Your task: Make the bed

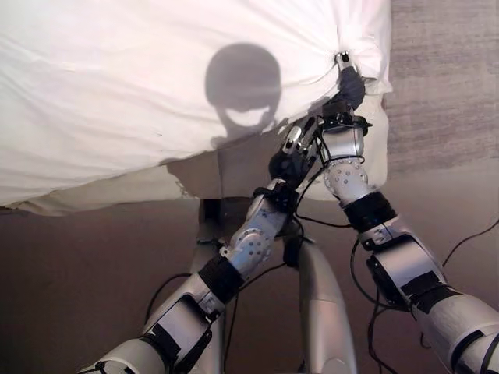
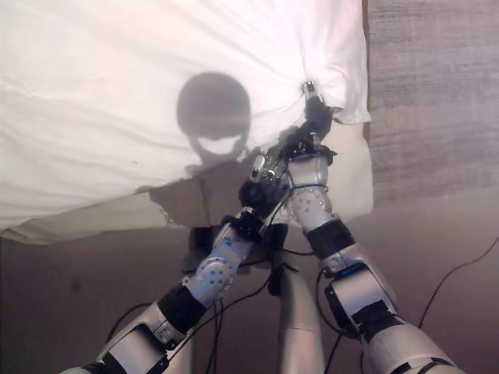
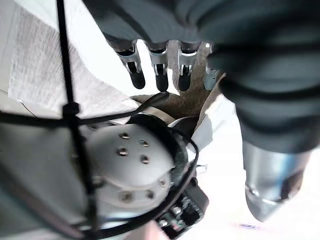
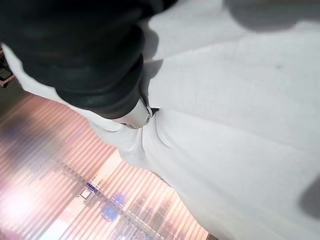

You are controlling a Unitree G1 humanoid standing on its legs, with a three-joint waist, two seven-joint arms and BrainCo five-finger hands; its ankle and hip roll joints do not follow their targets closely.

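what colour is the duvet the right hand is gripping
Plain white duvet, no pattern; clearest in the left eye view.

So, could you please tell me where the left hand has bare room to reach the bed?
The white duvet is open left of the right hand, which pinches its corner. It is crowded beneath that corner, where the left hand, fingers relaxed, hangs against the right wrist.

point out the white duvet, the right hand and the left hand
white duvet point(image 1: 117, 93): left eye view, on its broad top surface.
right hand point(image 1: 349, 82): left eye view, on the dark cover where it pinches the duvet's corner.
left hand point(image 3: 159, 70): left wrist view, on one straight silver finger.
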